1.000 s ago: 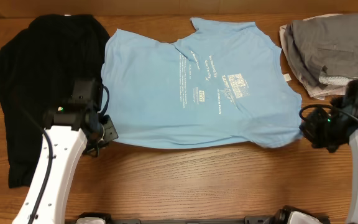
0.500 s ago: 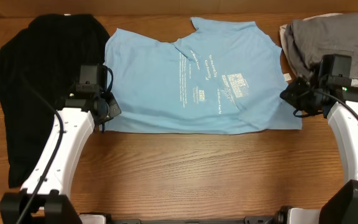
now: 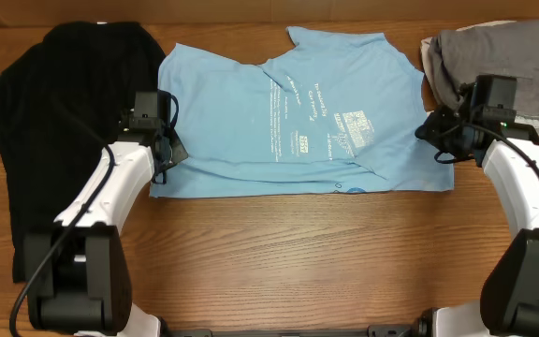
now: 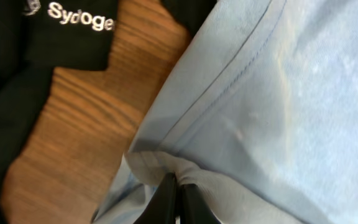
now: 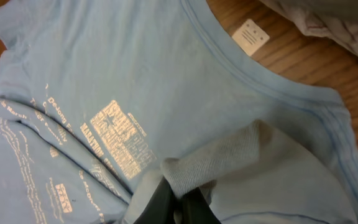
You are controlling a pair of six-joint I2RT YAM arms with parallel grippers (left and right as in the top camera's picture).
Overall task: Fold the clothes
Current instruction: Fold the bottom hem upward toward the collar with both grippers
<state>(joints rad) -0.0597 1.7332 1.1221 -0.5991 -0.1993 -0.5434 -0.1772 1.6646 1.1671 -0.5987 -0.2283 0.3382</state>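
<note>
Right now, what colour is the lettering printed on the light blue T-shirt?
White lettering on the T-shirt, clearest in the right wrist view.

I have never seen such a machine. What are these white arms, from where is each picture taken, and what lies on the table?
These are two robot arms at a table. One picture looks down from above; the other two come from a camera on each wrist. A light blue T-shirt lies in the middle, a black shirt beside the left arm, grey clothes beside the right arm. The left end effector and the right end effector are each shut on an edge of the T-shirt.
</note>
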